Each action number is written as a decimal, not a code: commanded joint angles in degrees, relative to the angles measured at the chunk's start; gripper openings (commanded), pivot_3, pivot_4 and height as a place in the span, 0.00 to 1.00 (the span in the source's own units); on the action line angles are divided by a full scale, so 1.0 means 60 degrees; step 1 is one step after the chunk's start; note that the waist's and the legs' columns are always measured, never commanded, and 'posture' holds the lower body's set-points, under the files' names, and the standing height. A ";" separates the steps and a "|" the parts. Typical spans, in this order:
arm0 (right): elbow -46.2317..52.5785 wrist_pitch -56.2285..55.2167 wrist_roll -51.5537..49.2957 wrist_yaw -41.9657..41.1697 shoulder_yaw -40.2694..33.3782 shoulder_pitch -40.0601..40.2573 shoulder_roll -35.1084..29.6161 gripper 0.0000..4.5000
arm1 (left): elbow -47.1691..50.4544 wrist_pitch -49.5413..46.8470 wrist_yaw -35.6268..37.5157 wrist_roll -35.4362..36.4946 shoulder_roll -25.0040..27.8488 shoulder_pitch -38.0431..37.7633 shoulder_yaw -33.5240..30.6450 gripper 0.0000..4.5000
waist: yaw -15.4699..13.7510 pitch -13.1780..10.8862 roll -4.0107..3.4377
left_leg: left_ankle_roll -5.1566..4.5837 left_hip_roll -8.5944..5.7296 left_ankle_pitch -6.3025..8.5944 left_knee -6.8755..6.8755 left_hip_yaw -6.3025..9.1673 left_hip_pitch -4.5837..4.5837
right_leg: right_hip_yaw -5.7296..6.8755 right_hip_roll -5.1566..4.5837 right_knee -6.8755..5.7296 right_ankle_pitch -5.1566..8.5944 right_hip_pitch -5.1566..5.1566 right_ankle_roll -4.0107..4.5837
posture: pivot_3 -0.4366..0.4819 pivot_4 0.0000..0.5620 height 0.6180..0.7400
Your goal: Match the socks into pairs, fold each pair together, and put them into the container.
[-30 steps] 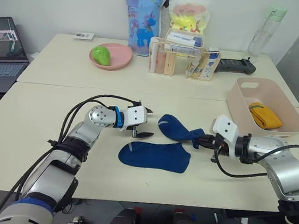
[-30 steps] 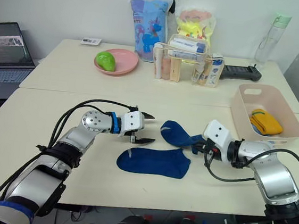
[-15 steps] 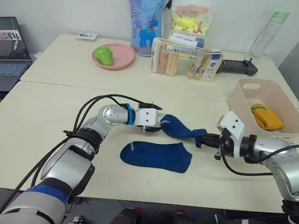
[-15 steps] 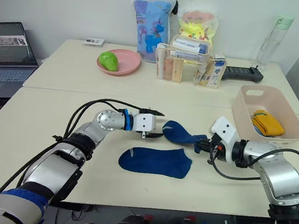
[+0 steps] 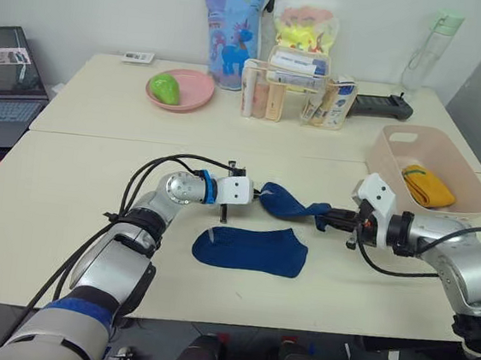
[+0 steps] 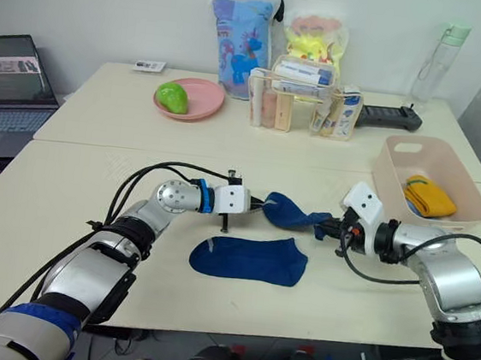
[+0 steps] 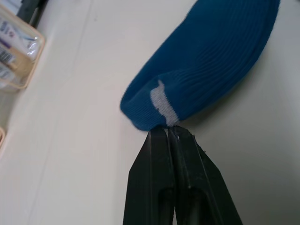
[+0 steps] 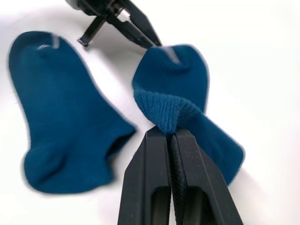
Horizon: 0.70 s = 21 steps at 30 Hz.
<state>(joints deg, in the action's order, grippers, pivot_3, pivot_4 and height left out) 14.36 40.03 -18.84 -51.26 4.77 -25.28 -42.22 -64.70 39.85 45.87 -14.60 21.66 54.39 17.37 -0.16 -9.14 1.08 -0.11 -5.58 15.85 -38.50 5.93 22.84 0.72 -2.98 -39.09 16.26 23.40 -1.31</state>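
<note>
Cream tabletop (image 5: 66, 205) carries one navy sock (image 5: 252, 249) lying flat. Its mate (image 5: 288, 204) is stretched just beyond, left gripper (image 5: 257, 194) pinching one end, right gripper (image 5: 331, 218) clamped on the other. Advise keeping it taut and lowering squarely over the flat sock; container (image 5: 462, 205) stands right.

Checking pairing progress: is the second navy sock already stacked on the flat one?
No: the held navy sock hangs stretched between the left gripper and right gripper, apart from the flat navy sock.

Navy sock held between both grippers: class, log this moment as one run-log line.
left gripper: shut on held navy sock | right gripper: shut on it | second navy sock: flat on table | container: yellow pair inside
</note>
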 commanded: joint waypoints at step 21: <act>-0.3179 -0.3987 0.1683 -0.0622 0.0725 -0.2123 0.1221 0.00 | 0.4549 -0.1200 0.0470 0.1168 0.1451 -0.2593 -0.0969 0.35 | 0.0231 0.0002 -0.0004 | 0.0002 -0.0006 0.0000 -0.0029 0.0013 0.0020 | 0.0002 -0.0001 -0.0010 -0.0003 0.0019 0.0003 | 0.48 0.27 1.00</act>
<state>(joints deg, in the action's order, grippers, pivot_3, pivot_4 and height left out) -7.96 15.29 -7.86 -54.84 11.41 -38.30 -33.94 -38.35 30.67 48.71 -6.63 30.81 37.00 10.70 1.23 -9.12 1.06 -0.10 -5.62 15.85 -38.68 5.99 22.96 0.72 -3.00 -39.14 16.24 23.51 -1.29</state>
